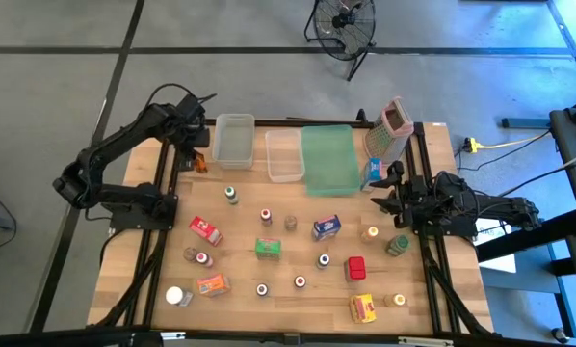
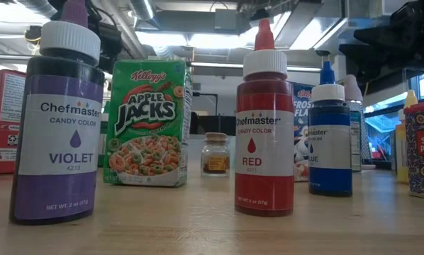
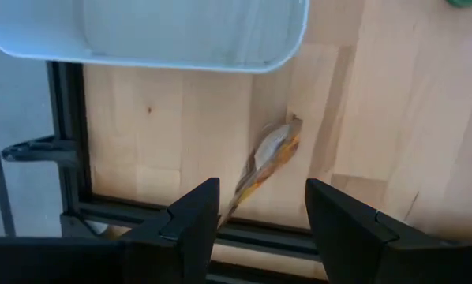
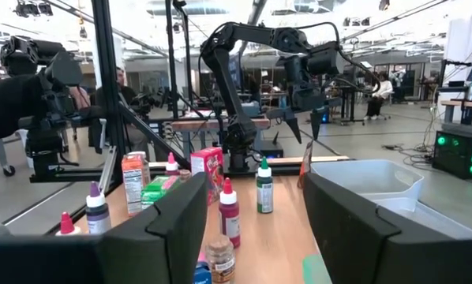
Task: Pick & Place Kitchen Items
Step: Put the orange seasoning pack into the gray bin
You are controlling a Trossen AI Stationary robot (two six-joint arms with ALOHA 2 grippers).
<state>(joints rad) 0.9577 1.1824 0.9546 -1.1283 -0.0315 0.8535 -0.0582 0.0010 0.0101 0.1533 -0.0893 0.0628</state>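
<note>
Kitchen items (image 1: 269,247): spread loose over the middle and near half of the surface, most standing apart from one another, so a tool can likely drop on any one of them without bumping its neighbour.
Orange packet (image 3: 266,161): lies by the far left corner, just beside the nearest clear bin (image 1: 233,138) and apart from the rest; I judge it the piece in hand.
Left tool (image 3: 256,223): hangs right over that packet, dark fingers parted either side of it and gripping nothing; looks lined up to come down on it.
Right tool (image 4: 252,229): waits near the right edge, fingers apart and empty, facing across the surface.
Containers: two clear bins and a green tray (image 1: 330,159) sit along the far edge, seemingly where the goods are bound; nothing shows inside them from above.
Pink-rimmed basket: stands at the far right corner, beside the tray.
Hard to make out: from above the left arm covers most of the packet; its print is unreadable, and whether it lies flat or on edge I cannot say.
Cut off: the level view shows the nearest bottles, violet (image 2: 56,120) and red (image 2: 264,124), partly hiding the things behind.
</note>
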